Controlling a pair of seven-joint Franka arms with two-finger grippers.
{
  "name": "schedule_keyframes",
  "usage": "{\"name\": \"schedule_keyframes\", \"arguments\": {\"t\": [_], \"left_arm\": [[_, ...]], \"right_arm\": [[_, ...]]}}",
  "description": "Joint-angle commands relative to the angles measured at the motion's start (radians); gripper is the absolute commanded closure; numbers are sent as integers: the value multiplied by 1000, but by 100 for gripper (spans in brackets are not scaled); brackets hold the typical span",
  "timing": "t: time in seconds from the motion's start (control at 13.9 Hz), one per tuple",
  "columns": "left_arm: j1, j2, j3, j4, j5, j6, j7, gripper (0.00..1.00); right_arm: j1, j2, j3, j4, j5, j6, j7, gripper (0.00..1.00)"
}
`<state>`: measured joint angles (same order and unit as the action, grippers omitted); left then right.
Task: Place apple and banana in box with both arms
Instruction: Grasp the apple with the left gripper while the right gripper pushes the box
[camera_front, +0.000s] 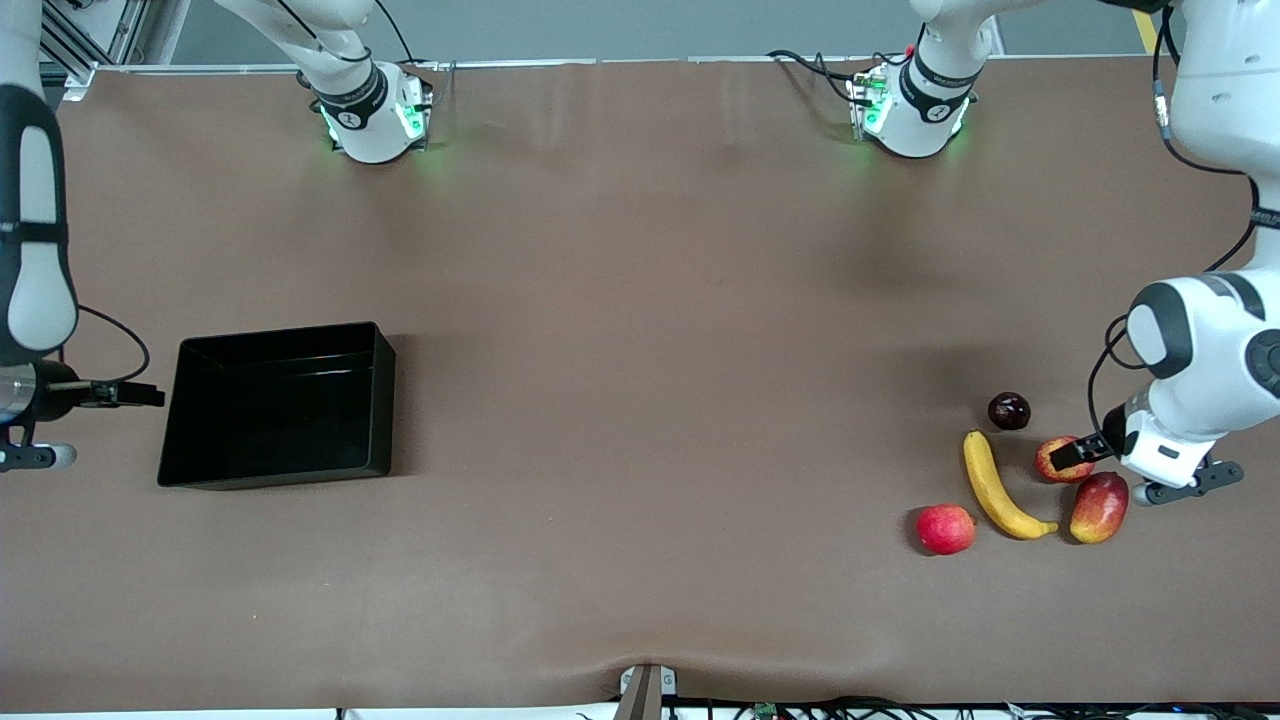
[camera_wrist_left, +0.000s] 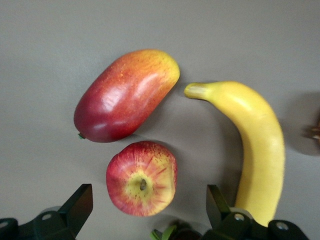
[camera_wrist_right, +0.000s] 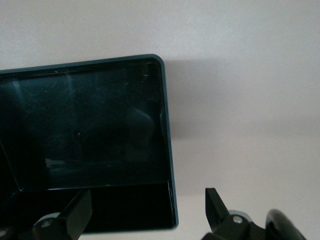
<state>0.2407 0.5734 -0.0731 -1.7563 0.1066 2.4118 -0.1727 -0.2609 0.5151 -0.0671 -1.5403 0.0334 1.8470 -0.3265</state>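
Note:
The apple (camera_front: 1056, 462), red with yellow streaks, lies on the table toward the left arm's end. My left gripper (camera_front: 1076, 456) is open and low over it. In the left wrist view the apple (camera_wrist_left: 141, 178) lies between the spread fingers (camera_wrist_left: 76, 206), apart from both. The banana (camera_front: 998, 488) lies beside the apple, toward the table's middle; it also shows in the left wrist view (camera_wrist_left: 256, 145). The black box (camera_front: 378, 400) stands toward the right arm's end. My right gripper (camera_front: 118, 394) is open and empty, over the box's edge (camera_wrist_right: 168, 140).
A red-yellow mango (camera_front: 1099, 507) lies close beside the apple, nearer the front camera; it also shows in the left wrist view (camera_wrist_left: 127, 95). A pinkish-red round fruit (camera_front: 945, 529) lies near the banana's nearer end. A dark plum (camera_front: 1009, 411) lies farther from the camera.

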Motion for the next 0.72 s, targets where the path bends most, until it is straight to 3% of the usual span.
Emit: {"name": "schedule_keyframes", "arguments": {"t": [0.0, 0.14, 0.29, 0.5, 0.65], "left_arm": [[25, 17, -8, 12, 18, 6, 12, 0], [32, 31, -8, 15, 15, 10, 25, 0], [45, 48, -10, 18, 8, 27, 25, 0], [45, 49, -11, 21, -1, 32, 21, 0], [43, 57, -13, 30, -19, 32, 19, 2]], "right_arm": [[-34, 48, 15, -18, 57, 53, -35, 0], [-34, 49, 17, -98, 57, 183, -48, 5], [-35, 62, 15, -116, 57, 228, -106, 30], [-40, 77, 15, -116, 57, 225, -126, 77], [-40, 80, 15, -115, 57, 222, -126, 96]]}}
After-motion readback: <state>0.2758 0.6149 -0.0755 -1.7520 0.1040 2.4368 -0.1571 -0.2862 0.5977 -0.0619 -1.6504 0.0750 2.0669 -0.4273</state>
